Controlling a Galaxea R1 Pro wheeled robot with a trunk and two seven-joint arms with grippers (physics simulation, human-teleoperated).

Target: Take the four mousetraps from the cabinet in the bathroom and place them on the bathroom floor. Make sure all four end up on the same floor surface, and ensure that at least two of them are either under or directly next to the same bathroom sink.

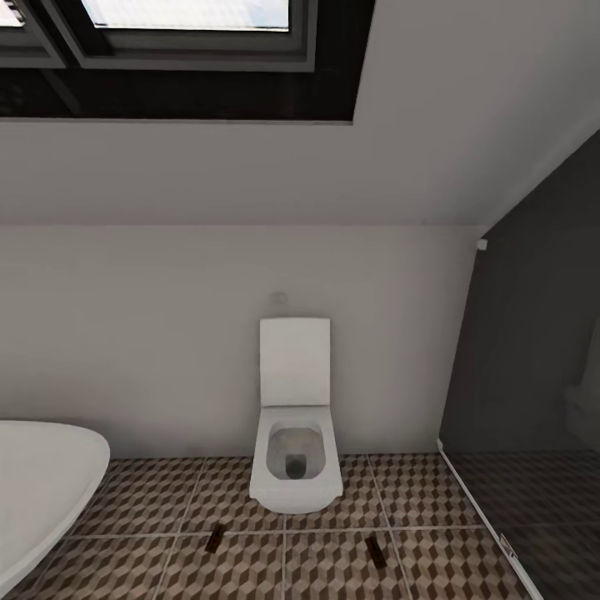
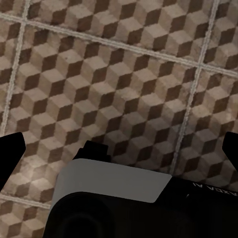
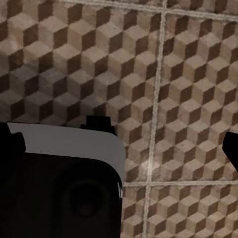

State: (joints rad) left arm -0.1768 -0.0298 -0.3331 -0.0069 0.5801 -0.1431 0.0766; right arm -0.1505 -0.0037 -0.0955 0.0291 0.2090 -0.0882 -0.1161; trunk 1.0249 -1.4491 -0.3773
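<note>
2 mousetraps [image 1: 215, 537] on bathroom floor [image 1: 333, 567] ahead of grippers, by toilet [image 1: 294, 467] | light, stiff, thin: pinch long edges | both grippers spread, empty

White toilet [image 1: 295, 433] against pale wall [image 1: 150, 333], bathtub [image 1: 42, 483] left, window [image 1: 183, 33] above.

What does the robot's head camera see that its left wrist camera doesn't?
Head view: a white toilet with its lid up, the rim of a white bathtub, a dark-framed window, and two small dark flat things on the tiles that look like mousetraps.

Left wrist view: the left gripper, open, with its black fingertips at the picture's edges, and a grey-and-black robot part.

Both: the cube-patterned bathroom floor.
</note>
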